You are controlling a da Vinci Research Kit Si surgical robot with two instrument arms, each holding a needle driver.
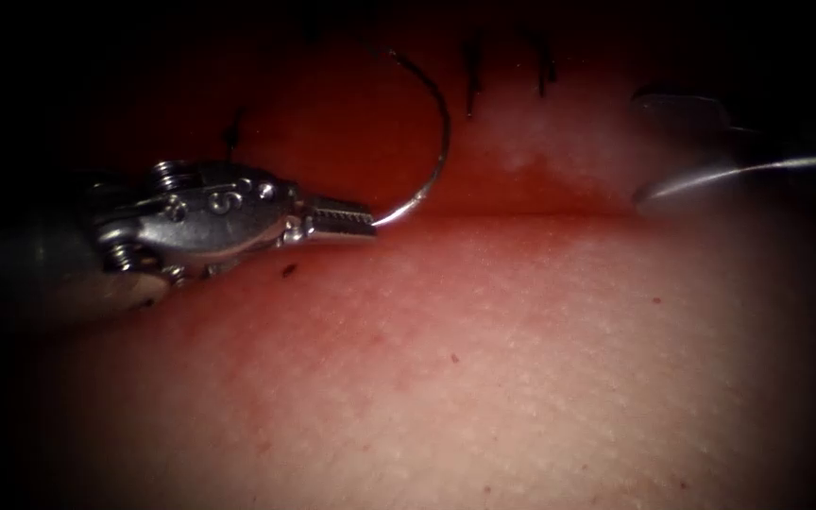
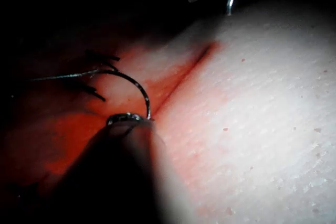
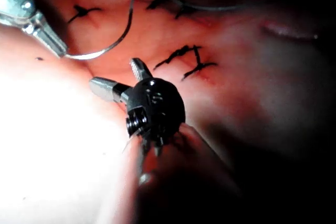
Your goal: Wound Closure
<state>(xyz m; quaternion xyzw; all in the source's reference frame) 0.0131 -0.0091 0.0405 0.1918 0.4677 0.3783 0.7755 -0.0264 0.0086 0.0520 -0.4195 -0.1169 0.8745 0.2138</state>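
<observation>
My left tool (image 1: 368,222) comes in from the left with its jaws shut on one end of the curved needle (image 1: 444,142). The needle arcs up and back over the far side of the cut (image 1: 521,212), free of the tissue (image 1: 484,378). The left wrist view has the needle (image 2: 137,86) rising from the left tool (image 2: 131,118), with thread (image 2: 58,76) trailing from its far end. My right tool (image 1: 649,146) hovers at the cut's right end, jaws open and holding nothing. In the right wrist view the right tool (image 3: 113,72) sits close to the left tool (image 3: 59,50) and needle (image 3: 118,39).
Dark finished stitches with cut thread ends (image 1: 472,76) lie across the far part of the wound, with more of these stitches (image 3: 186,61) beside the right tool. Red fluid (image 1: 351,123) stains the tissue around the cut. Pale bare tissue spreads toward the front.
</observation>
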